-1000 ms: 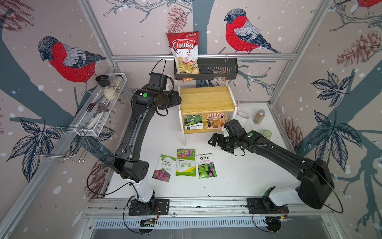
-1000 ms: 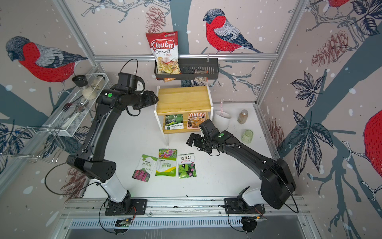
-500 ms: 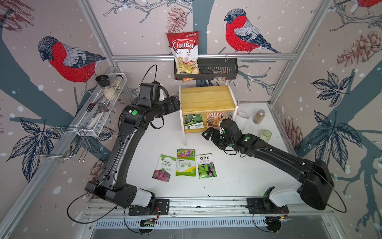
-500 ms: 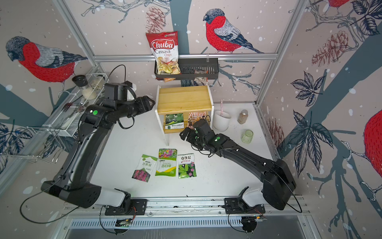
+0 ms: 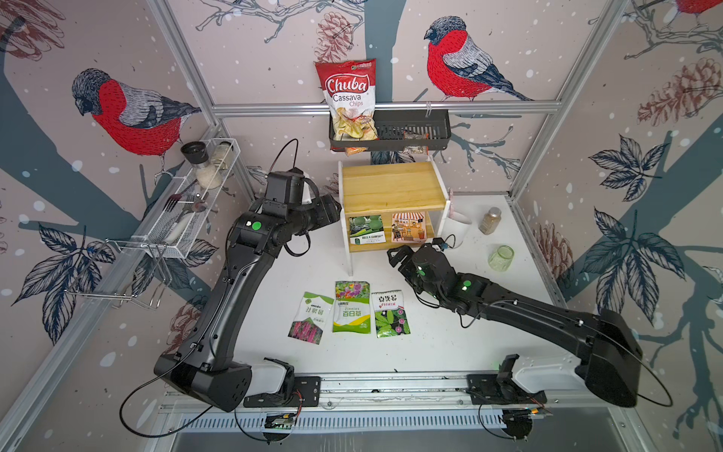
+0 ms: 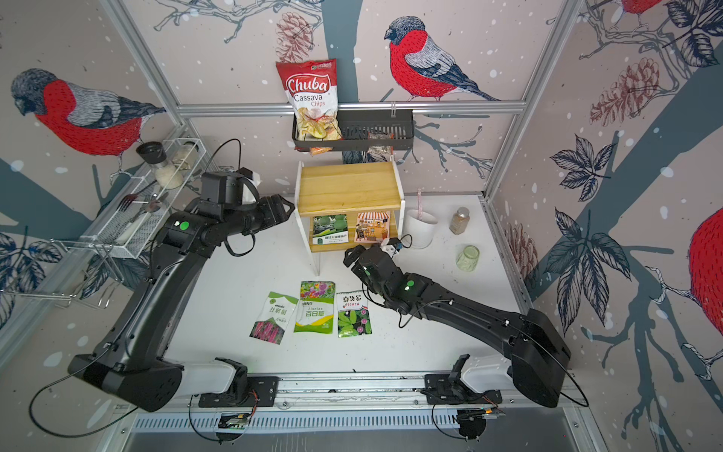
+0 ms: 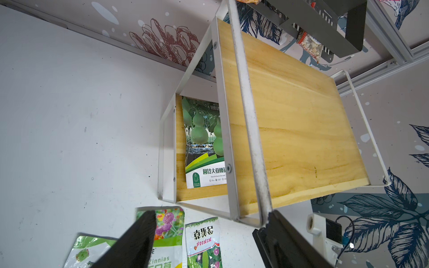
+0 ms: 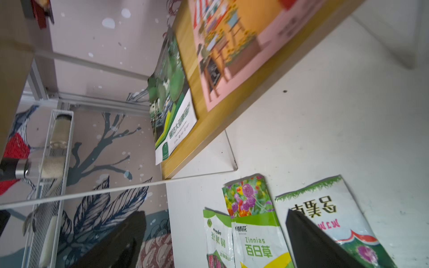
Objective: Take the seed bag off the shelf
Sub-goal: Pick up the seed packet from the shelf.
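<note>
The task is not finished; judging by the three seed packets (image 5: pixel 351 309) lying side by side on the near part of the white table (image 5: pixel 450 344), some may already have come down, yet two bags are on the lower board of the shelf (image 5: pixel 391 184); the gourd bag (image 5: pixel 367 229) lies on the left half, the pink bag (image 5: pixel 409 227) on the right half, both flat with their near edges close to the board's front lip; which of them is meant I cannot tell

The right gripper (image 5: pixel 409 252) is low, just in front of the lower board and nearest the pink bag; its jaws are spread wide and hold nothing; the left gripper (image 6: pixel 288 207) is beside the shelf's left end, level with the upper board, jaws also apart and empty; what is left is the reach in, the pinch and the pull-out

The gourd bag is glossy, green with pale gourds and a white band of print at its near edge; the pink bag shows an orange shopfront drawing; both look thin, flat and slippery, so a grip on the near edge seems the likely way
</note>
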`<state>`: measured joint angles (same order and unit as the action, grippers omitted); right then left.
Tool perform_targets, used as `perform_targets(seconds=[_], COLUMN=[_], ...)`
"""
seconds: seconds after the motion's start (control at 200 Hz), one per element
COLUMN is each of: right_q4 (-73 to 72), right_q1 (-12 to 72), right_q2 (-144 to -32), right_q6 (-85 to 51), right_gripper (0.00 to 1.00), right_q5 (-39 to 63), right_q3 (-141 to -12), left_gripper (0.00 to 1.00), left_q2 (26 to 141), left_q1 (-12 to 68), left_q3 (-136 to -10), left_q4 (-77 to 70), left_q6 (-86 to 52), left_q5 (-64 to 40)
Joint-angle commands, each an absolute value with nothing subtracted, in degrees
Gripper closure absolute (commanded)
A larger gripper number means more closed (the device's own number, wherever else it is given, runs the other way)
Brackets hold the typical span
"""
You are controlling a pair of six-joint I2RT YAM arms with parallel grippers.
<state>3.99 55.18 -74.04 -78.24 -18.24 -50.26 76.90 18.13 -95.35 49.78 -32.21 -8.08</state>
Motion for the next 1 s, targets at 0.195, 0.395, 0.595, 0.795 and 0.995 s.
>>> perform_targets(seconds=[0.195, 0.395, 0.595, 0.795, 0.995], right_q4=[-11.5, -18.5, -21.8, -24.3, -23.0], right_q1=[51.6, 49.7, 49.9, 50.0, 50.6], right_q2=[-69.3, -73.3, -79.3, -83.9, -88.3], right_q6=[-82.5, -79.3, -79.3, -80.3, -82.6], right_gripper=[0.00, 0.00, 0.00, 0.00, 0.00], right_q5=[-26.5, -25.5, -25.8, -28.2, -32.1], right_q3=[-38.9, -39.4, -41.9, -44.1, -47.6], left_gripper=[0.21, 0.21, 0.21, 0.21, 0.21], left_q2=[76.0, 75.8, 75.6, 75.0, 74.1], left_q1=[17.9, 17.6, 17.1, 16.5, 15.7], left_q3=[-92.5, -91.9, -91.8, -91.2, -89.5], left_q4=[45.4, 45.7, 46.2, 46.8, 46.6], left_q6=[-30.2, -29.4, -28.7, -27.8, -27.4], left_q5=[-10.3, -10.6, -11.0, -11.4, -12.6])
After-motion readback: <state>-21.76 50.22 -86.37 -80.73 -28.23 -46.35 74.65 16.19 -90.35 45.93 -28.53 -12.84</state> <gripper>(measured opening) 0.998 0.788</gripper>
